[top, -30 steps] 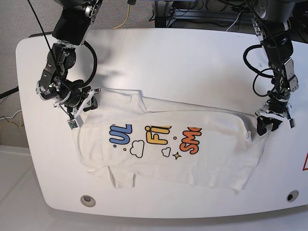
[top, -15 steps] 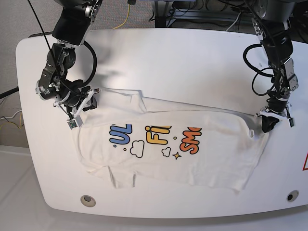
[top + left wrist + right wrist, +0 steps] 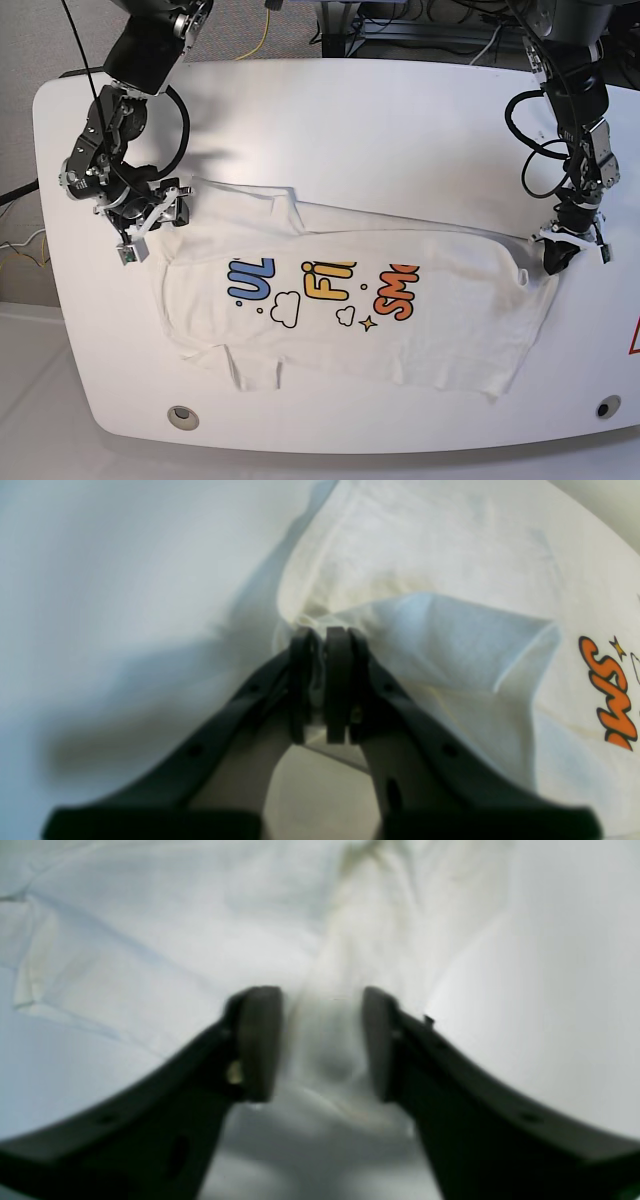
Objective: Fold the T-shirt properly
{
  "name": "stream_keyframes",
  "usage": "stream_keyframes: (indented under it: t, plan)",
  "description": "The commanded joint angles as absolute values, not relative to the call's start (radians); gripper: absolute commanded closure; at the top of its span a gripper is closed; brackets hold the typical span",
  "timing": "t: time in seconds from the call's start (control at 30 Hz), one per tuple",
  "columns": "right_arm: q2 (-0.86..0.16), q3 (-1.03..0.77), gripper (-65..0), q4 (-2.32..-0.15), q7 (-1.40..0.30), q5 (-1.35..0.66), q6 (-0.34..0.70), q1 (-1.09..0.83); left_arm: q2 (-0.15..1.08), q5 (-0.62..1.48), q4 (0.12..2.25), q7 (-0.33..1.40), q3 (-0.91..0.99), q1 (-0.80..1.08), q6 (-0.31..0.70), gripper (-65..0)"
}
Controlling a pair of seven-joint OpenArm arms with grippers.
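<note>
The white T-shirt (image 3: 340, 300) lies spread across the table with its blue, yellow and orange print facing up and its top edge folded over. My left gripper (image 3: 556, 258) is at the shirt's right end, shut on a fold of its edge. In the left wrist view the left gripper (image 3: 320, 680) has thin cloth pinched between its pads, and the T-shirt (image 3: 450, 555) shows orange letters at the right. My right gripper (image 3: 175, 205) is at the shirt's upper left corner. In the right wrist view the right gripper (image 3: 320, 1040) is open, with blurred cloth of the T-shirt (image 3: 150, 940) between the parted fingers.
The white table (image 3: 330, 120) has rounded corners and bolt holes near its front edge, one at the left (image 3: 182, 415) and one at the right (image 3: 605, 408). Cables and equipment stand behind the far edge. A red mark (image 3: 633, 340) shows at the right border.
My left gripper has shut on the shirt's right edge. My right gripper has opened and its arm has shifted left and slightly up, still over the shirt's corner.
</note>
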State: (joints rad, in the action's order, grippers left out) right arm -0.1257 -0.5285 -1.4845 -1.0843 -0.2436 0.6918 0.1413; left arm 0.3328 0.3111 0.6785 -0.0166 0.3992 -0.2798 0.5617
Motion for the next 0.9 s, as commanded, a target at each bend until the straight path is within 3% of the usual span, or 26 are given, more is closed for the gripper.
stream_keyframes:
  t: [0.0,0.1,0.17,0.87]
  plan:
    - [-0.133,-0.530,-43.7,-1.504,-1.069,-0.263,0.698,0.163,0.349,0.326,0.693,-0.041,0.403,-0.300,0.575,-5.1]
    - [-0.133,-0.530,-54.4,-1.506,-1.069,-0.263,0.698,0.163,0.349,0.325,0.693,-0.041,0.403,-0.300,0.575,-5.1]
    - [-0.133,-0.530,-56.2,-1.506,-1.069,-0.263,0.698,0.163,0.349,0.325,0.693,-0.041,0.403,-0.300,0.575,-5.1]
    - [-0.134,-0.648,-55.8,-1.504,-1.063,-0.257,0.698,0.165,0.349,0.323,0.693,-0.041,0.403,-0.298,0.575,-5.2]
